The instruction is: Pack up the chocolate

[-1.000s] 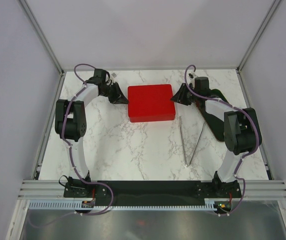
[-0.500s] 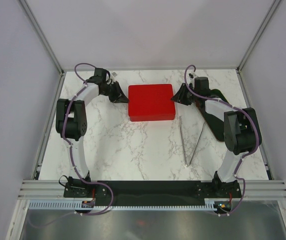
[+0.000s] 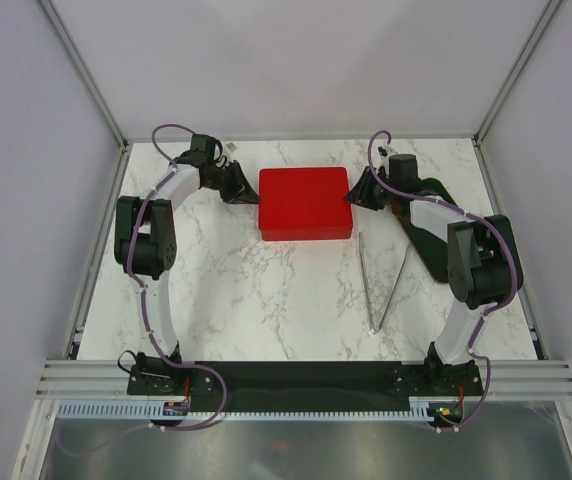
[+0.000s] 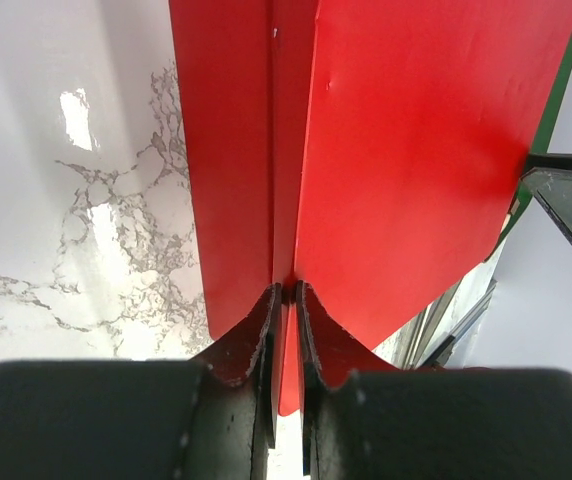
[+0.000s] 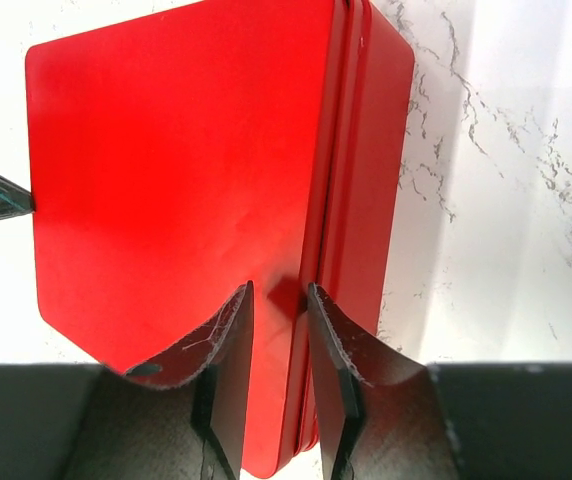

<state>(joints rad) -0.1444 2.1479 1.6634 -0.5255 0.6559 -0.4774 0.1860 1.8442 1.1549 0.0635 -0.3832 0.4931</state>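
1. Chocolate: no piece shows in any view. The only place that could hide it is inside the red box point(image 3: 304, 203), which lies shut at the far middle of the tabletop point(image 3: 266, 290). Whether it is in there cannot be told.
2. Red box: flat and rectangular with rounded corners. The skin is smooth, opaque and slightly glossy, like metal or stiff card. Its lid point(image 5: 166, 180) sits flush, and a fine seam runs along the side wall.
3. Left gripper point(image 4: 286, 295): positioned at the left edge of the box. The jaws are clenched almost together on the thin red lip at that edge.
4. Right gripper point(image 5: 278, 295): positioned at the right edge of the box. The jaws are part open at the rim, one over the top face and one over the side wall, with a clear gap between them.
5. Step in hand (judgement): the box has a gripper at each side and the lid on, either a closing and settling step or the start of opening. The views do not settle which.
6. Next move (judgement): any lift or shift calls for both arms to move together and level. A one-sided pull would tilt the box or spring the lid.
7. Surroundings: slim metal tongs point(image 3: 366, 280) lie open in a V to the near right of the box, apart from it. The tabletop is white marble-patterned, smooth and reflective.
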